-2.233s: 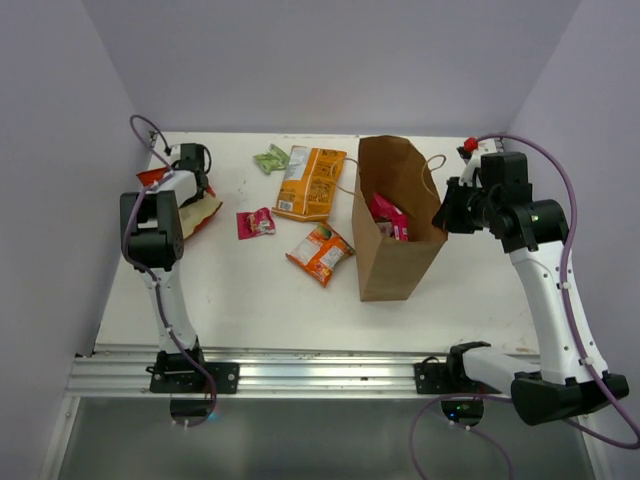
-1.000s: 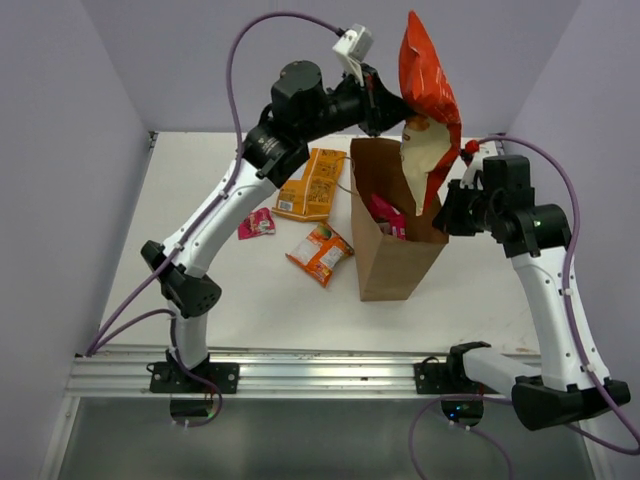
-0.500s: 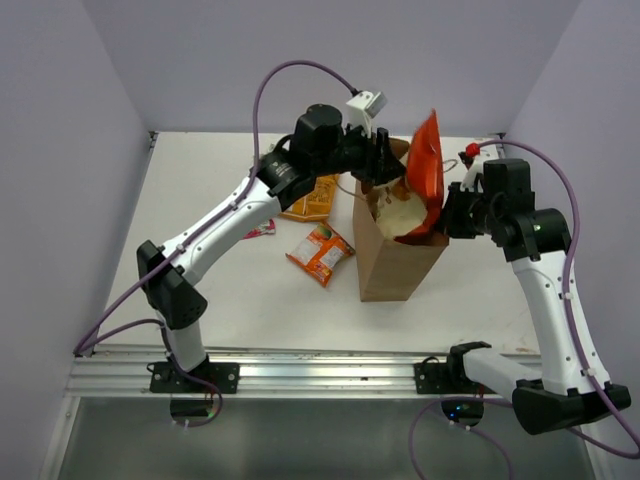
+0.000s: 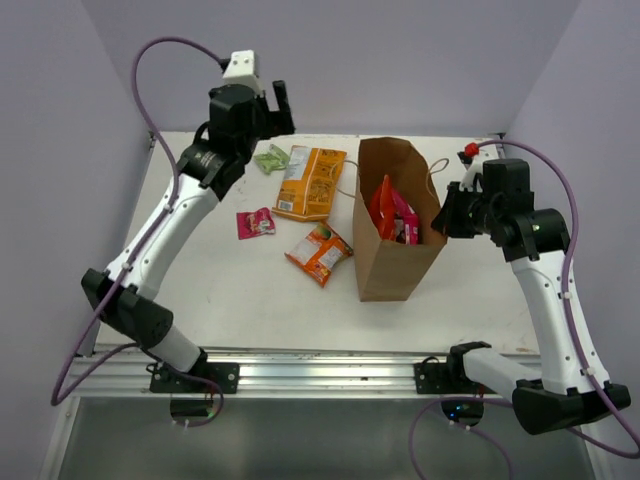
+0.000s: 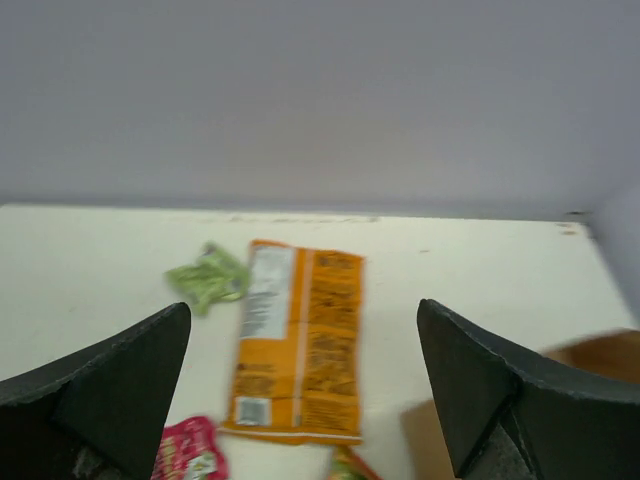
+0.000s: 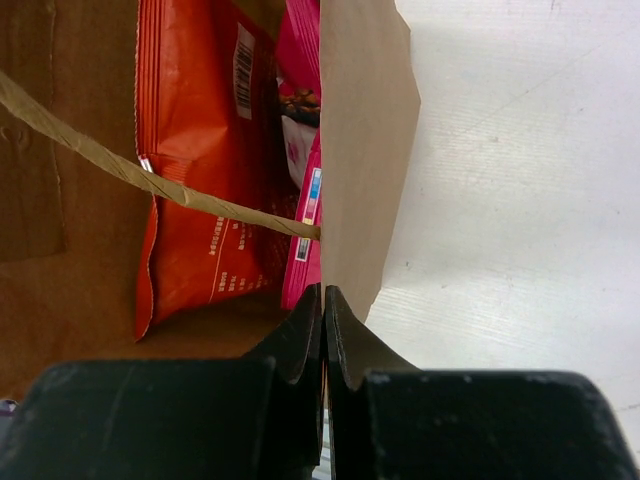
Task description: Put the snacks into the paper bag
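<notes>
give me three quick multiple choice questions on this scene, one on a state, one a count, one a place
1. The left claw is: A) open and empty B) shut on a packet C) shut on a handle
2. How many snacks lie on the table outside the paper bag? A) two B) four C) six
3. Where is the red-orange bag? A) in the left claw B) flat on the table C) inside the paper bag

1 A: the left wrist view shows its fingers wide apart, nothing between.
2 B: green packet, large orange bag, pink packet, small orange packet.
3 C: it stands in the paper bag beside the magenta bag.
</notes>
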`<state>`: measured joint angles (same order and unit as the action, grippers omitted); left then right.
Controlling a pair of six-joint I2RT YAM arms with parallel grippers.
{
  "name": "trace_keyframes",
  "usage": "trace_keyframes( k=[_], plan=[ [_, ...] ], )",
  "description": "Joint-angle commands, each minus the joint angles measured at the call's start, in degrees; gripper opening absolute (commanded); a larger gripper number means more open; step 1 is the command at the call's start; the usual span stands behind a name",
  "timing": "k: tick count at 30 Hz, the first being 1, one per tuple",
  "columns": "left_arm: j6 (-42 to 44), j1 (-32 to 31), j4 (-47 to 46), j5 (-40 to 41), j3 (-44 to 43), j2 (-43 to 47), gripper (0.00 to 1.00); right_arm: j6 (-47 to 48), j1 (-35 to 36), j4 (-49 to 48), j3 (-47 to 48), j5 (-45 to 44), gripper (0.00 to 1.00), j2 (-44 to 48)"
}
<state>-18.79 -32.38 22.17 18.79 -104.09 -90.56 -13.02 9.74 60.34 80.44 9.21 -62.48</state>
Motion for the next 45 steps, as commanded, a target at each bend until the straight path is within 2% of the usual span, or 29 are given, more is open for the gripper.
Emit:
trace_keyframes(
  k=[1, 3, 8, 12, 18, 28, 29, 30, 31, 32, 33, 37, 40, 42, 45],
  plan=[
    [-2.39, 8.8, 6.64, 4.51, 10.29, -9.09, 1.0, 0.27, 0.11, -1.27, -0.2, 2.12, 0.0, 0.34],
    [-2.4, 10.14, 7.88, 4.24, 11.63, -13.99, 0.99, 0.27, 0.19, -1.1, 0.06, 2.3, 0.0, 0.34],
    [-0.2, 10.32, 1.3, 1.26, 16.38, -20.07, 1.0, 0.36, 0.19, -0.92, 0.24, 1.95, 0.0, 0.16],
    [1.56, 10.41, -6.42, -5.5, 18.39, -22.37, 1.0, 0.1, 0.19, -1.01, 0.24, 2.21, 0.0, -0.01],
    [2.79, 10.41, -11.71, -8.32, 14.63, -26.94, 1.0, 0.01, 0.19, -0.66, 0.33, 2.39, 0.0, -0.63],
    [2.35, 10.32, -10.22, -12.02, 11.63, -38.01, 0.98, 0.36, 0.11, 0.13, 2.78, 2.04, 0.0, -2.47],
    [2.44, 10.32, -10.05, -12.37, 11.89, -38.63, 0.91, 0.45, 0.19, 0.22, 3.31, 2.04, 0.0, -2.73],
    [2.44, 10.32, -10.39, -13.24, 12.24, -38.55, 0.77, 0.45, 0.11, 0.05, 3.4, 2.04, 0.0, -2.74],
    [2.44, 10.32, -10.48, -13.51, 12.33, -38.55, 0.56, 0.45, 0.19, 0.13, 3.4, 2.12, 0.0, -3.08],
    [2.35, 10.32, -10.66, -13.95, 12.68, -38.11, 0.08, 0.45, 0.19, -0.13, 3.32, 2.3, 0.0, -3.18],
    [2.09, 10.32, -10.66, -13.78, 12.69, -37.93, 0.0, 0.27, 0.11, -0.3, 3.23, 2.39, 0.0, -3.26],
    [1.38, 10.32, -10.31, -12.73, 12.95, -33.03, 0.0, -0.43, 0.19, -1.01, 2.61, 3.09, 0.0, -3.7],
    [0.68, 10.32, -9.78, -12.19, 10.24, -24.6, 0.0, -0.52, 0.19, -1.27, 2.61, 3.09, 0.0, -3.88],
    [-0.55, 10.23, -9.26, -13.41, 6.47, -18.35, 0.0, -0.43, 0.19, -1.36, 2.61, 3.0, 0.0, -4.05],
    [-1.43, 9.54, -8.64, -18.41, -5.12, -14.12, 0.0, -0.61, 0.19, -1.36, 2.53, 3.18, 0.0, -4.06]
  ],
)
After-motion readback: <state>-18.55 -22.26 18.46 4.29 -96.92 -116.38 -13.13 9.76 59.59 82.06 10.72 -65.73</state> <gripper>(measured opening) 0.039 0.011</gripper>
